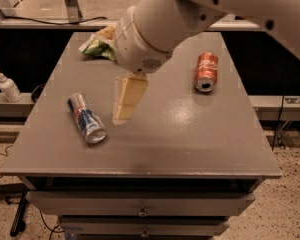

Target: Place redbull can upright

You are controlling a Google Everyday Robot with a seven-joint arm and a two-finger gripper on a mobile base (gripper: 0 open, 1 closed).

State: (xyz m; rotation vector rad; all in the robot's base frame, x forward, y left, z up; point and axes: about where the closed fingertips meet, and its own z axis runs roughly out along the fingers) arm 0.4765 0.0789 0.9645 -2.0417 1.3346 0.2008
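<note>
Camera view: redbull can (86, 118) is lying flat on surface (190, 134); hand (124, 111) is being held just beside it, nothing gripped, fully open.

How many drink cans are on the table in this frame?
2. The redbull can lies on its side front-left; the orange-red soda can lies on its side back-right. The gripper hangs between them; the arm might hide more.

Dim warm light leaves soft glare on the table (215, 144) beside the gripper (124, 115) hovering mid-table.
</note>
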